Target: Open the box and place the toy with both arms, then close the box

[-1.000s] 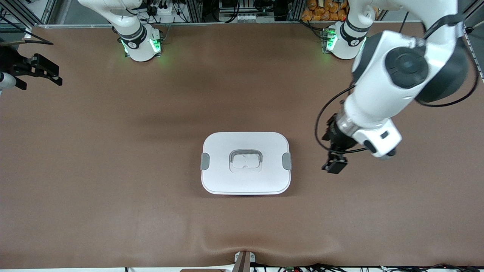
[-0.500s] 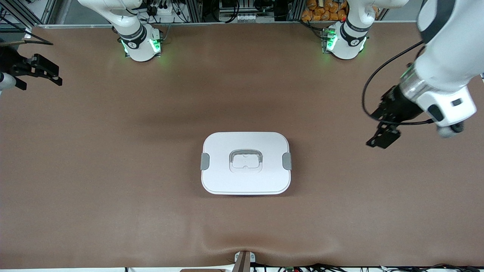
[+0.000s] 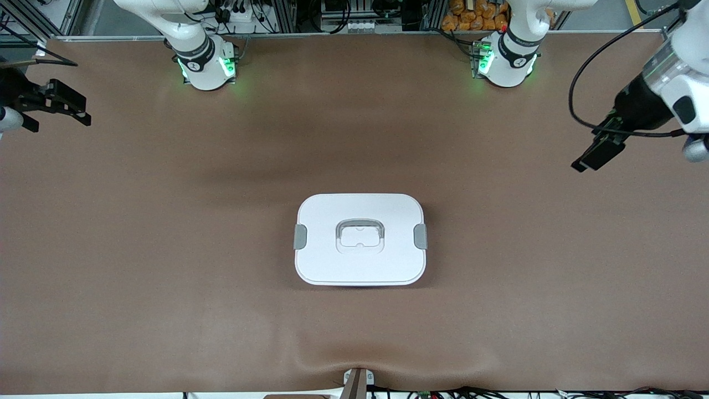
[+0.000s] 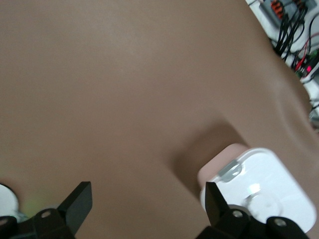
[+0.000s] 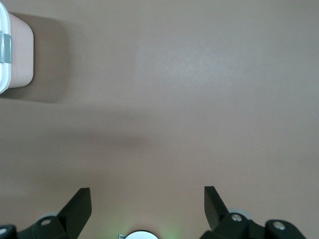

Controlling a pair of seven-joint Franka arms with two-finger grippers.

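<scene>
The box stands in the middle of the brown table with its white lid on. Both grey side clips lie against the lid and the recessed handle is at its centre. Its pink wall shows in the left wrist view and in the right wrist view. The toy is out of view. My left gripper is open and empty, in the air over bare table at the left arm's end, well away from the box. My right gripper is open and empty, and waits at the right arm's end of the table.
The two arm bases glow green along the table's back edge. A small clamp sits at the table's front edge, where the brown cover bulges a little. Cables and frames lie past the back edge.
My left gripper has swung away from beside the box's clip, out toward the left arm's end of the table and toward the bases. The box and the right arm have not moved.
</scene>
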